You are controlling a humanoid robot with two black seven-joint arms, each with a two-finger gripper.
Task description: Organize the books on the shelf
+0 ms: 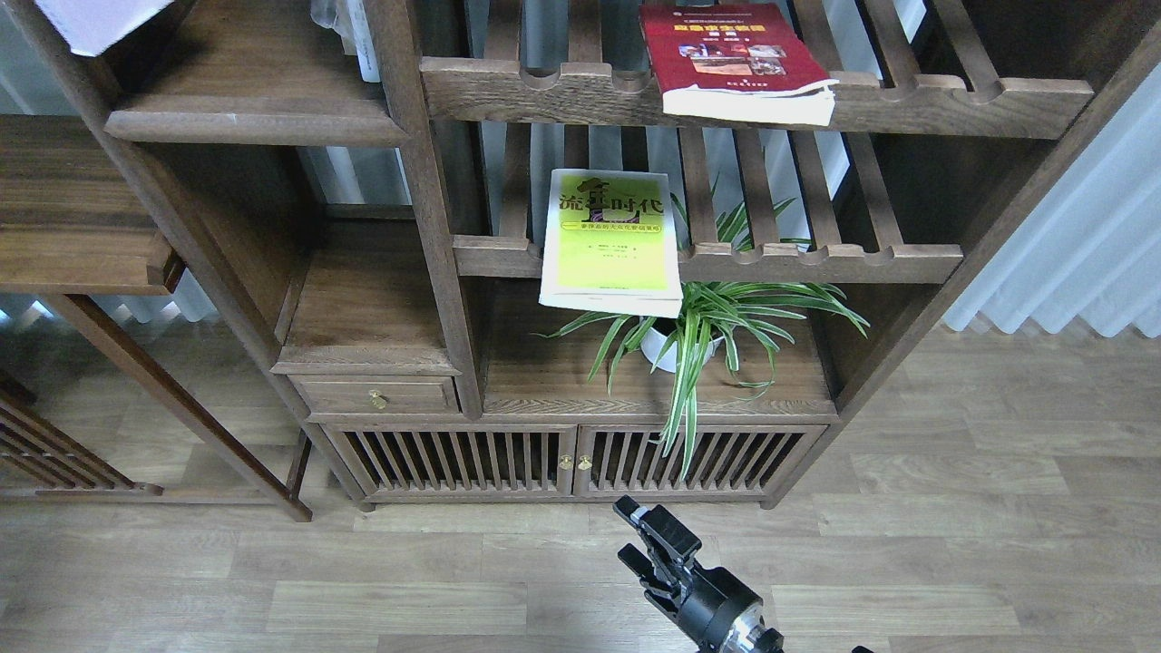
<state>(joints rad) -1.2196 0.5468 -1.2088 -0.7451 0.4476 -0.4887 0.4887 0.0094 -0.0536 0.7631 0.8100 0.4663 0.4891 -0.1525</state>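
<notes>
A dark red book [735,54] with photos lies flat on the upper slatted rack, its page edge hanging over the front rail. On the middle slatted rack a yellow-green book [609,240] with a black Chinese title overhangs the front. Only a corner of the pale lilac-white book [95,20] shows at the top left edge, above the solid wooden shelf [254,122]; what holds it is out of view. My right gripper [624,529] hovers low over the floor in front of the cabinet, open and holding nothing. My left gripper is out of view.
A potted spider plant [698,331] stands on the cabinet top below the yellow-green book. A small drawer [376,396] and slatted doors [571,461] sit beneath. A second wooden unit [82,263] stands at the left, a curtain [1079,254] at the right.
</notes>
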